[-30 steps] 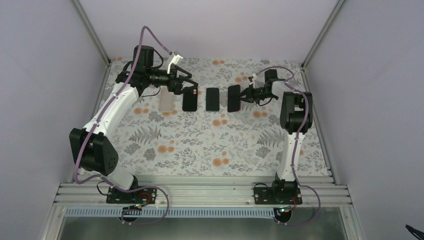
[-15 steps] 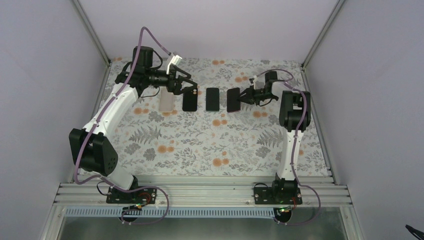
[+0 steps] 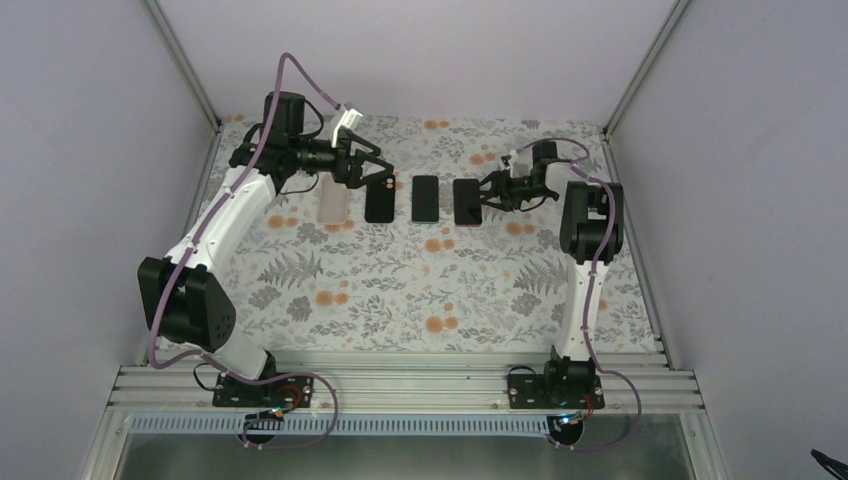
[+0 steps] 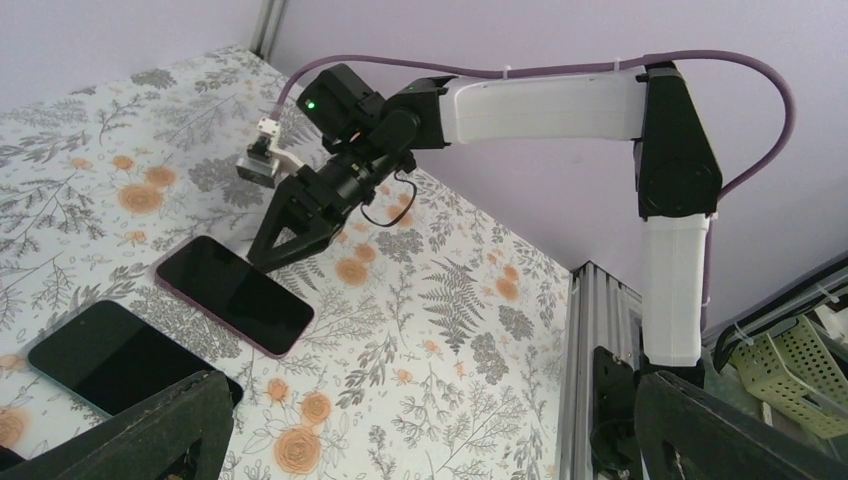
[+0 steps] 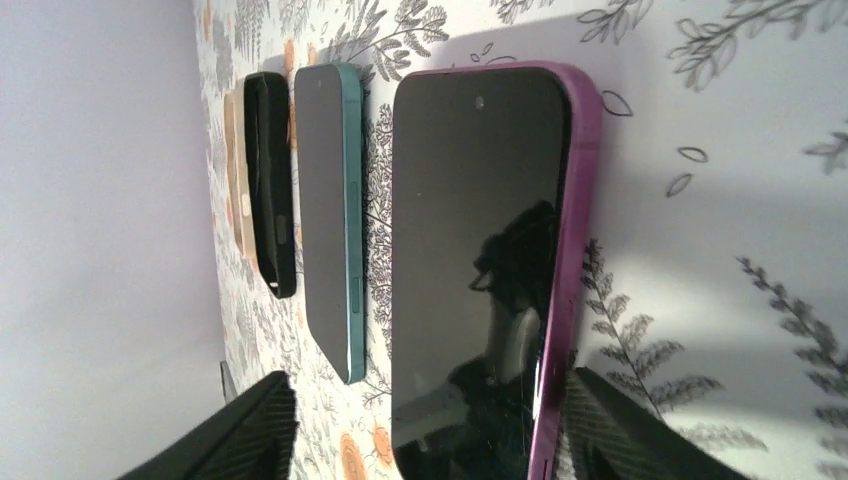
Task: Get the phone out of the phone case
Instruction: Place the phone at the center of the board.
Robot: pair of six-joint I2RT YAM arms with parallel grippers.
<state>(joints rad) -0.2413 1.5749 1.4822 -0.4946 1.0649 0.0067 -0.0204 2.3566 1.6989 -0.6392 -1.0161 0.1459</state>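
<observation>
A phone with a purple rim point(image 5: 480, 230) lies flat, screen up, on the flowered table; in the top view this purple phone point(image 3: 466, 201) is the rightmost of a row. My right gripper point(image 5: 430, 440) is open, its jaws on either side of the phone's long side, the right finger point(image 5: 620, 430) close to the purple edge. Left of it lie a teal-edged phone point(image 5: 335, 200) and a thick black phone case point(image 5: 270, 180). A pale beige case point(image 3: 333, 203) ends the row. My left gripper point(image 3: 378, 172) hangs open above the black case point(image 3: 378, 202), holding nothing.
The left wrist view shows the purple phone point(image 4: 235, 293), the dark phone point(image 4: 115, 355) and my right gripper point(image 4: 290, 225) at the purple phone's long side. Aluminium rails point(image 3: 400, 385) run along the near table edge; grey walls point(image 3: 90, 150) close in both sides.
My right gripper has opened and let go of the purple phone, which went from tilted up on its edge to lying flat. The left arm has barely moved.
</observation>
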